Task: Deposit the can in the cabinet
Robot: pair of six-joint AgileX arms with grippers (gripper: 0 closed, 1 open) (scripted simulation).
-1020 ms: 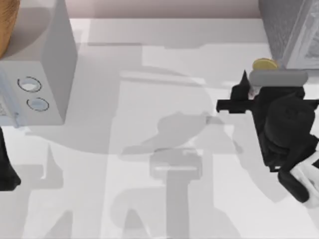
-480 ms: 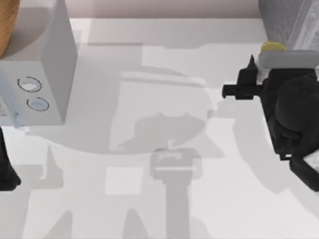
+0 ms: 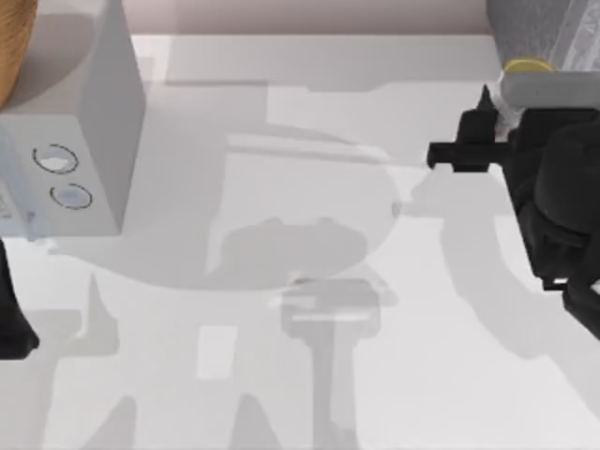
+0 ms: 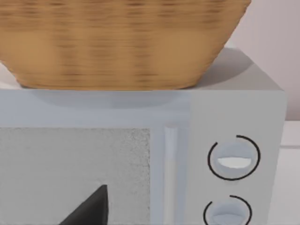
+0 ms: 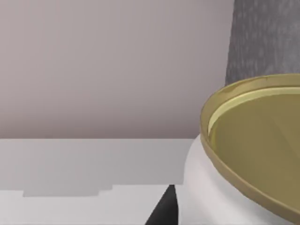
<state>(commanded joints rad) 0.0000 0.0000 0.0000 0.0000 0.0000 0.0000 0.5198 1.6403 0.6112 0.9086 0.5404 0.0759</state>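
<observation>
The can (image 3: 525, 67) shows its gold round top at the far right of the table, right against the dark grey speckled cabinet (image 3: 536, 23). My right gripper (image 3: 514, 94) is shut on the can and holds it close to the cabinet's front. In the right wrist view the can (image 5: 253, 154) is close up, white shoulder under the gold rim, with the cabinet (image 5: 267, 42) just behind it and one dark fingertip (image 5: 164, 211) beside it. My left arm (image 3: 11, 319) stays parked at the table's left edge.
A smooth light grey box with two round rings (image 3: 70, 131) stands at the left rear, with a wicker basket (image 3: 11, 47) on top of it. In the left wrist view the box (image 4: 234, 140) and basket (image 4: 117, 42) are close ahead. The white table (image 3: 281, 187) stretches between the arms.
My right gripper has carried the can farther back and to the right, closer to the cabinet. The left arm has not moved.
</observation>
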